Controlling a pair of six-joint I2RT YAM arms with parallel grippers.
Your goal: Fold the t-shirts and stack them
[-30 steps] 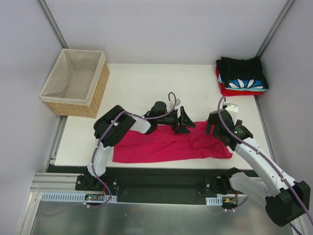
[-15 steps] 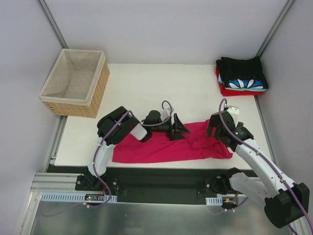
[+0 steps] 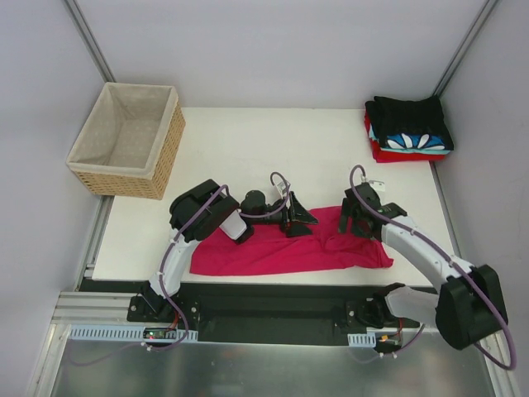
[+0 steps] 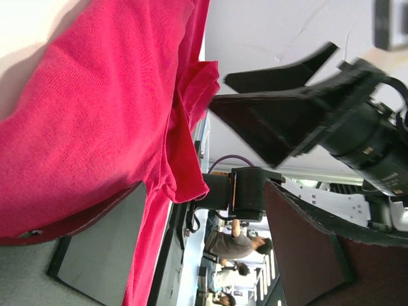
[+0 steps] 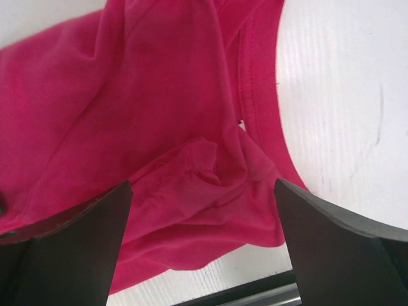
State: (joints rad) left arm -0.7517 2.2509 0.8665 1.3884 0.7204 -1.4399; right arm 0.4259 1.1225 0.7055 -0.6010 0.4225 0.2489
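Note:
The crimson-pink tee (image 3: 281,248) lies spread along the table's front edge, with its right end bunched. My left gripper (image 3: 299,217) lies sideways at the tee's far edge near the middle, jaws partly shut. In the left wrist view (image 4: 204,191) the cloth (image 4: 95,115) lies against one finger (image 4: 95,248). My right gripper (image 3: 359,217) hangs over the tee's right part. In the right wrist view (image 5: 204,191) it is open and astride a crumpled sleeve (image 5: 204,172). Folded black, blue-white and red shirts (image 3: 409,128) are stacked at the back right.
A wicker basket (image 3: 165,157) with beige lining stands at the table's back left corner. The white table (image 3: 264,149) shows between basket and stack. Its front edge (image 5: 255,296) runs just below the tee's hem.
My left gripper has slid toward the front and a little left, onto the tee's far edge. My right gripper has moved left over the tee's bunched right part.

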